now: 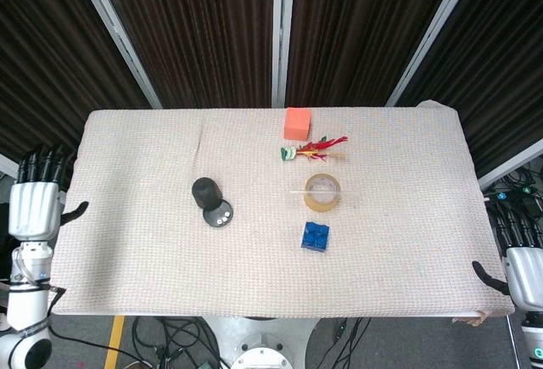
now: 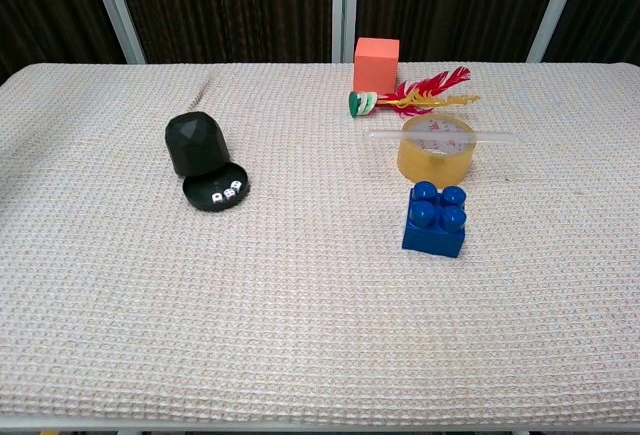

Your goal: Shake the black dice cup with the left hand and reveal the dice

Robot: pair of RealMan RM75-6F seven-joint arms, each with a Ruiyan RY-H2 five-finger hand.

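Note:
The black dice cup [image 1: 204, 191] [image 2: 195, 144] stands on the cloth, leaning against its round black base [image 1: 219, 215] [image 2: 217, 191]. Three white dice [image 2: 224, 193] lie uncovered on that base. My left hand [image 1: 36, 202] hangs off the table's left edge, far from the cup, fingers apart and holding nothing. My right hand [image 1: 519, 250] is off the table's right front corner, also empty with fingers apart. The chest view shows neither hand.
An orange block [image 1: 296, 122] [image 2: 376, 63], a red and yellow feather toy [image 1: 315, 149] [image 2: 412, 94], a tape roll [image 1: 323, 192] [image 2: 436, 148] with a clear stick across it, and a blue brick [image 1: 315, 236] [image 2: 436, 218] lie right of centre.

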